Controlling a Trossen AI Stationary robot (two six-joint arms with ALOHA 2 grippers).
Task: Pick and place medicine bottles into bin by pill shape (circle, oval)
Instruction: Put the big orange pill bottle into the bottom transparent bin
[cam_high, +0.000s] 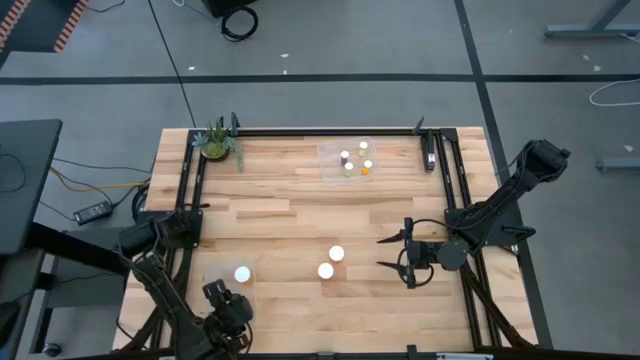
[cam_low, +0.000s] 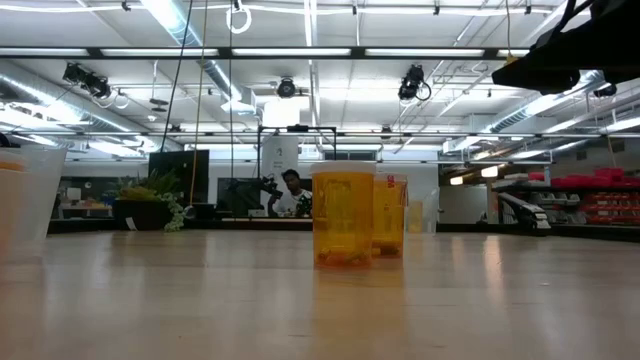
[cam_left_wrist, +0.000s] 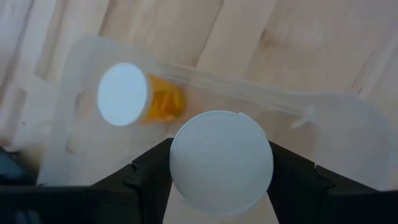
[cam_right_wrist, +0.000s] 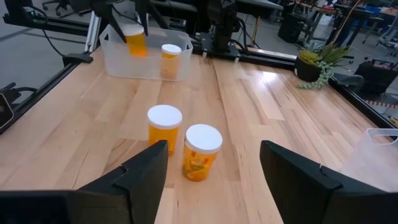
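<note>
My left gripper (cam_high: 224, 300) is at the near left, shut on a wide white-capped bottle (cam_left_wrist: 221, 162) over a clear bin (cam_left_wrist: 74, 137). In that bin stands an orange bottle with a white cap (cam_left_wrist: 127, 94), which also shows in the high view (cam_high: 242, 273). My right gripper (cam_high: 392, 252) is open and empty, right of two white-capped orange bottles (cam_high: 336, 253) (cam_high: 325, 270) that stand on their bases mid-table. They also show in the right wrist view (cam_right_wrist: 165, 127) (cam_right_wrist: 202, 152) and the low view (cam_low: 343, 215) (cam_low: 388, 215). My left gripper pinches the wide bottle between its two fingers (cam_left_wrist: 149, 171), one on each side of the top, at the white cap (cam_left_wrist: 186, 180). The fingers come from above, pointing down. The bottle hangs upright (cam_right_wrist: 134, 40) over the clear bin, beside the bottle that stands in it.
A second clear bin (cam_high: 350, 160) with several small bottles stands at the far middle. A green potted plant (cam_high: 218, 145) sits at the far left corner. Black frame rails run along the table's left, right and far edges. Bare wood lies between the two bins.
</note>
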